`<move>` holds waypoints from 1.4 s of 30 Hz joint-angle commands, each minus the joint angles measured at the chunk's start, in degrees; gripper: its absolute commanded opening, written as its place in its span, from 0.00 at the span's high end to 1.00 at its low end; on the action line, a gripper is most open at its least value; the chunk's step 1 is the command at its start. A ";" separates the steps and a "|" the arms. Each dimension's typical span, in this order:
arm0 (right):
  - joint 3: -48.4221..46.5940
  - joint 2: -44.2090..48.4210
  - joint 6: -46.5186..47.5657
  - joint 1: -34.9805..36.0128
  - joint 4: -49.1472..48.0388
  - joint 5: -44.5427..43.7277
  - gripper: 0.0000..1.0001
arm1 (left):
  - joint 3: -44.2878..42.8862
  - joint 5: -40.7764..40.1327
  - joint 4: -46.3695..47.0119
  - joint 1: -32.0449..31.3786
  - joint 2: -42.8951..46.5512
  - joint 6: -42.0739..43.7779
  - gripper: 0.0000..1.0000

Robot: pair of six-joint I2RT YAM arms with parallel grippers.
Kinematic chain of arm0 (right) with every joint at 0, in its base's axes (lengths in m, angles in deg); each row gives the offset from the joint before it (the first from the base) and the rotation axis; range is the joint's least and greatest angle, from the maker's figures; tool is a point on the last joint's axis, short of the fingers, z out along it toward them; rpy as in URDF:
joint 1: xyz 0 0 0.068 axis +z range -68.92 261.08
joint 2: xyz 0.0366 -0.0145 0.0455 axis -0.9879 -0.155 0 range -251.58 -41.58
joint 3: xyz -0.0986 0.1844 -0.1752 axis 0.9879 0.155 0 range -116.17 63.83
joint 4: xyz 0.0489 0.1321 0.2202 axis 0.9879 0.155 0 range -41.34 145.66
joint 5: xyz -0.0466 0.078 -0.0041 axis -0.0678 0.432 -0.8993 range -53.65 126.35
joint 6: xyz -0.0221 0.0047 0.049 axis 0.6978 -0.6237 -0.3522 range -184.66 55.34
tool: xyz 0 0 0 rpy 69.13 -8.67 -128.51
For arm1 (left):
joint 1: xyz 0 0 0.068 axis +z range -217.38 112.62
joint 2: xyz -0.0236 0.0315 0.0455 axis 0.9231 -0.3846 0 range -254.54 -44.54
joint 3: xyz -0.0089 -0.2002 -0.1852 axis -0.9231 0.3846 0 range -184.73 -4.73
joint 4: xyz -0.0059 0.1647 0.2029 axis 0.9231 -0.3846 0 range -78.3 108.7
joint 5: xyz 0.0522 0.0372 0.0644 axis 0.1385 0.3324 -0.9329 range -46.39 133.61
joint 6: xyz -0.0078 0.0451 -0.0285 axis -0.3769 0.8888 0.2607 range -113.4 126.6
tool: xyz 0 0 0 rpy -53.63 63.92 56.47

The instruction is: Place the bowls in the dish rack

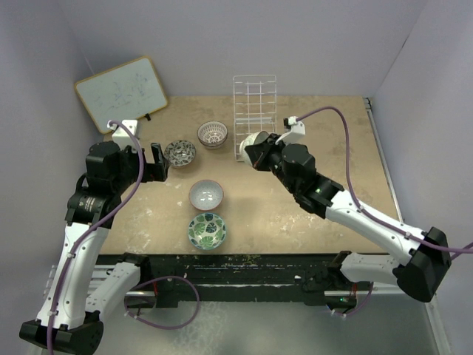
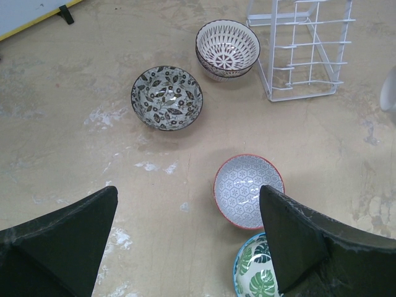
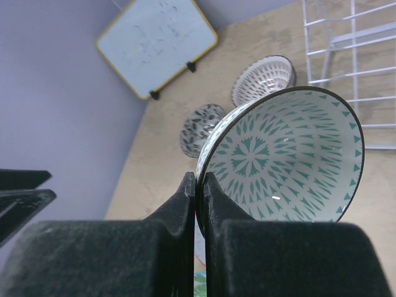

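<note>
Tabletop (image 1: 325, 148); right jaws tight on green-white bowl (image 3: 284, 154) rim beside dish rack (image 1: 255, 111), left jaws wide.

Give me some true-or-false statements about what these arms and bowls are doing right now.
1. The right claw grips the green-white bowl by its rim. True.
2. The dish rack already holds two bowls. False: it holds none.
3. The lattice bowl sits on the table near the rack. True.
4. The left claw is shut on the green leafy bowl. False: it hangs open and empty; that bowl sits on the table.
</note>
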 commanded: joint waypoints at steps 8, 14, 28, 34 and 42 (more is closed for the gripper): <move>14.38 -3.69 -8.83 -0.36 -51.99 -10.13 1.00 | -3.73 3.14 0.07 -0.17 0.21 -0.75 0.01; 14.09 -10.97 -12.54 -0.36 -60.40 -21.13 1.00 | -3.66 4.04 -0.61 -0.16 0.47 -0.58 0.01; 11.77 -34.64 -12.35 -0.48 -92.84 -36.48 1.00 | -3.12 8.36 -0.81 -0.26 -0.23 -0.43 0.01; 7.51 -44.66 -15.91 -0.66 -98.87 -39.19 1.00 | -2.77 9.41 -0.50 -0.69 -0.08 -0.80 0.01; 4.48 -49.74 -20.33 -3.59 -98.97 -36.68 1.00 | -1.14 8.53 -0.78 -0.79 0.81 -0.22 0.01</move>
